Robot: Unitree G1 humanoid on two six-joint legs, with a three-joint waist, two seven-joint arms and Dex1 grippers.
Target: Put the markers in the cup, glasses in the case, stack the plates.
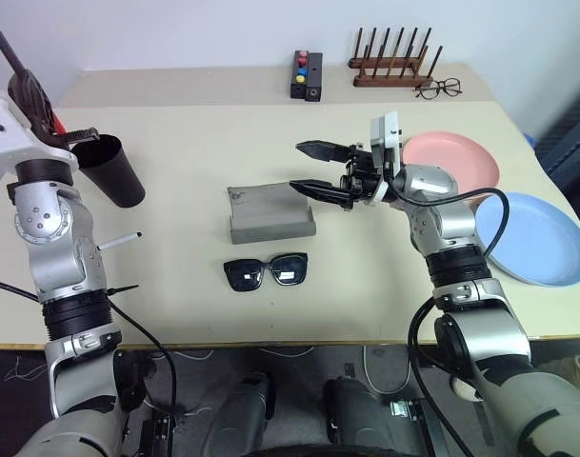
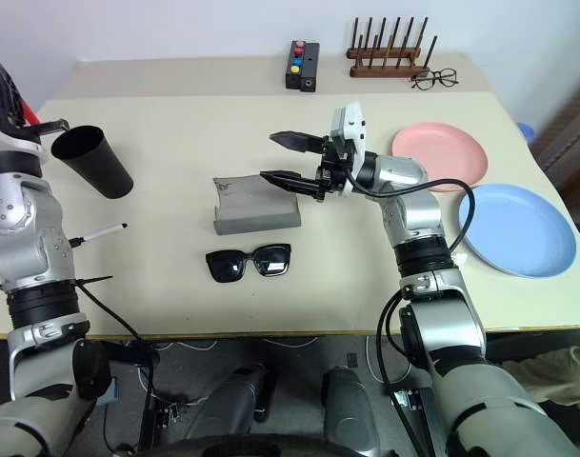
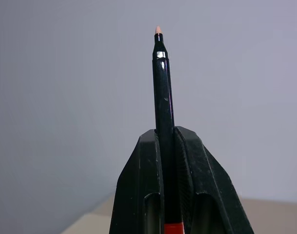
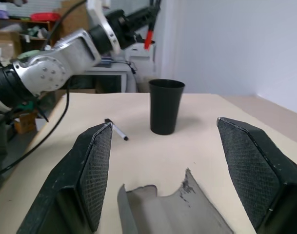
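While the left tool (image 3: 170, 161) grips a marker (image 3: 163, 97), the wide right tool (image 1: 318, 169) hovers above the case (image 1: 269, 215).

Head stereo looks down over table (image 1: 270, 286); wrist cams along fingers

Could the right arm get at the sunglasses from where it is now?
Probably yes. The right gripper hangs open and empty above the grey case, and the sunglasses lie just in front of the case on bare table, with nothing between.
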